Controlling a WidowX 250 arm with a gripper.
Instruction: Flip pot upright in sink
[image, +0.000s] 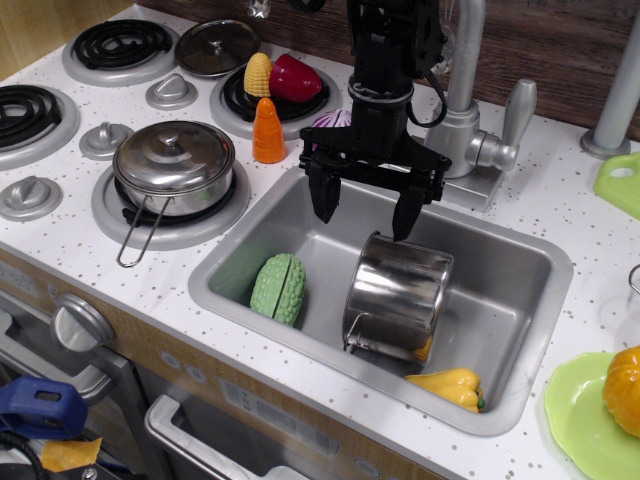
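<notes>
The shiny steel pot is in the grey sink, right of its middle. It is lying on its side, with its flat base towards the right and a wire loop handle low at the front left. My gripper hangs above the sink's back edge, just behind and above the pot. It is open and empty, with its black fingers spread wide. One fingertip is close to the pot's side; I cannot tell if it touches.
A green vegetable lies in the sink's left part and a yellow pepper at its front right. The faucet stands behind the gripper. A lidded pan sits on the burner to the left, with a carrot nearby.
</notes>
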